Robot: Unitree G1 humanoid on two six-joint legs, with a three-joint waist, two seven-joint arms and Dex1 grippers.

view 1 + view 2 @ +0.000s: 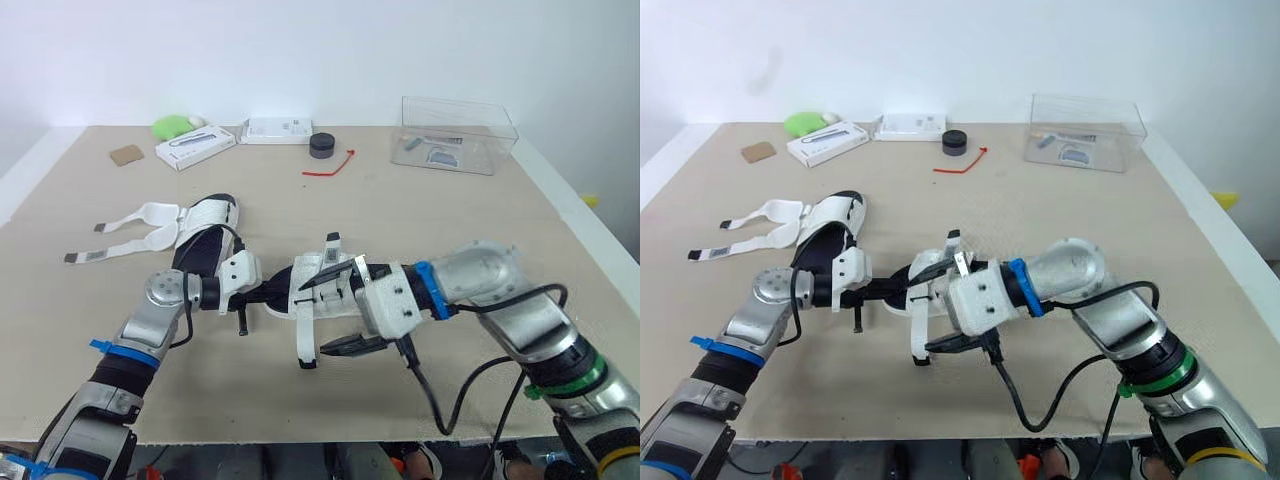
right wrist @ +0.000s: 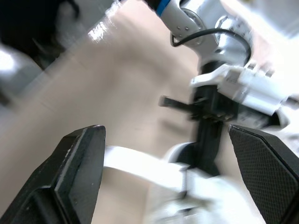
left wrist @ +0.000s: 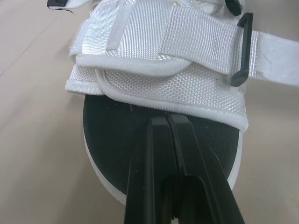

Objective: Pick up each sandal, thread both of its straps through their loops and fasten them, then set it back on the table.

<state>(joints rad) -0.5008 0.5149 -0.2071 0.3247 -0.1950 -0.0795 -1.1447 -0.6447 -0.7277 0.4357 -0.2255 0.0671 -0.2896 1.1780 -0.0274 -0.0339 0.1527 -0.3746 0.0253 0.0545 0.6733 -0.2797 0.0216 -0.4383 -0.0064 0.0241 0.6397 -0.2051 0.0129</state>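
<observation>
Big tan table (image 1: 450, 220), two sandals. Far sandal (image 1: 205, 235) lies at the robot's left w/ both straps splayed loose, untouched. Near sandal (image 1: 308, 285) sits centre between the arms. Left gripper (image 3: 167, 122) is closed tight, tips on the black footbed, nothing between them, prob. pinning it steady. Right gripper (image 1: 338, 314) gapes wide, holding nothing, straddling a loose strap (image 2: 140, 168), prob. lining up to pinch it for threading.

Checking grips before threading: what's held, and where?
Left gripper, shut, lies on the black footbed of the sandal; grip unclear. Right gripper open, holding nothing.
</observation>
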